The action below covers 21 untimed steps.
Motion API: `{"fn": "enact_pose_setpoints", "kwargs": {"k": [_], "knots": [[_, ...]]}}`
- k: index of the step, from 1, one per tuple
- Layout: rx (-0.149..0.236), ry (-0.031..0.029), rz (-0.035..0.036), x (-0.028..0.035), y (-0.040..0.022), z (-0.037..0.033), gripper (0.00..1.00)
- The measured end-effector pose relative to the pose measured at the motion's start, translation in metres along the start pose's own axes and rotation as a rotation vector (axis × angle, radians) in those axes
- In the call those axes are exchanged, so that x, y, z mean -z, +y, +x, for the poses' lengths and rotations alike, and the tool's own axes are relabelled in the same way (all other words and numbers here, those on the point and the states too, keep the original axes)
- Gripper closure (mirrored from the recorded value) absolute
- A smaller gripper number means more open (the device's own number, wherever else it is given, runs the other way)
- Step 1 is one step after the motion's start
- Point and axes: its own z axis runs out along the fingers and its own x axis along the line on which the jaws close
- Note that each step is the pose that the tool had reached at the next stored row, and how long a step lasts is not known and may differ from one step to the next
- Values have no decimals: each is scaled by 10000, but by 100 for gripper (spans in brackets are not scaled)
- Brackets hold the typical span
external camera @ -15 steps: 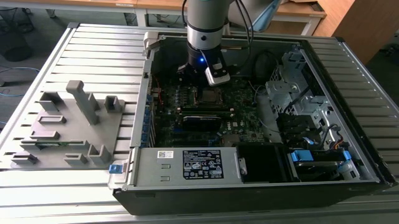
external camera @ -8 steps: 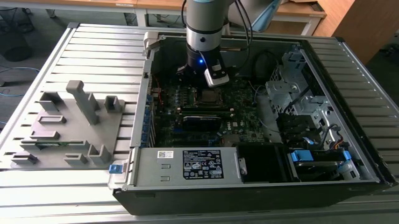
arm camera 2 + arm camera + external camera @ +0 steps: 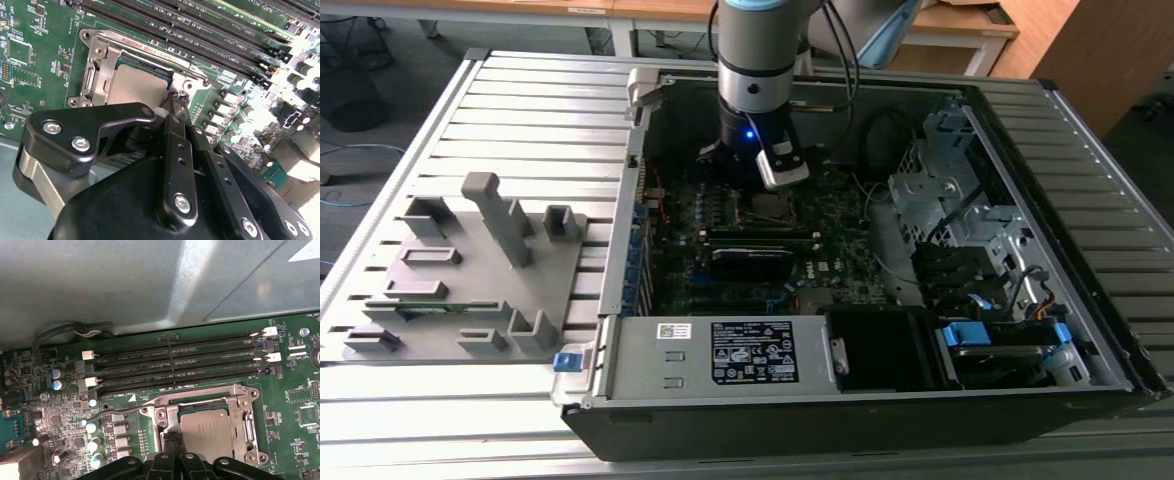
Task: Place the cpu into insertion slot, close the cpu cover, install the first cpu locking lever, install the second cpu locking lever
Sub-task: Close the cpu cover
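Note:
The cpu (image 3: pixel 212 432) lies flat in the insertion slot (image 3: pixel 770 207) on the green motherboard, its dull silver top showing. The cpu cover (image 3: pixel 248 415) is down around it as a silver frame, also seen in the second wrist view as cover (image 3: pixel 97 75) and cpu (image 3: pixel 135 85). A thin wire locking lever (image 3: pixel 120 411) runs along the socket edge beside the memory slots, and its handle end sticks out past the socket. My gripper (image 3: pixel 176 100) is shut with nothing between the fingers, its tips at the socket's corner (image 3: pixel 170 442). In the exterior view the arm reaches down into the open computer case over the socket.
Long black memory slots (image 3: pixel 180 367) run beside the socket. Capacitors (image 3: pixel 92 427) stand near the lever's end. The case wall (image 3: pixel 150 280) rises behind. A power supply (image 3: pixel 720 350), a drive cage (image 3: pixel 947 200) and cables (image 3: pixel 881 130) crowd the case. A grey fixture tray (image 3: pixel 467 270) lies outside.

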Motion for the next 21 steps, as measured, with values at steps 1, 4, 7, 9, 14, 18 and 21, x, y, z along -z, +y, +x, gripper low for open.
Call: {"fn": "enact_pose_setpoints", "kwargs": {"k": [1, 4, 7, 9, 14, 18, 21], "knots": [[-1, 0, 0, -8, 0, 1, 89], [0, 6, 11, -23, -3, 3, 89], [-1, 1, 3, -27, -1, 2, 89], [-1, 1, 2, -27, -1, 2, 89], [0, -4, -7, -20, 0, 1, 89], [0, -1, -2, 16, 0, 1, 89], [-1, 1, 1, 52, 0, 0, 89]]}}
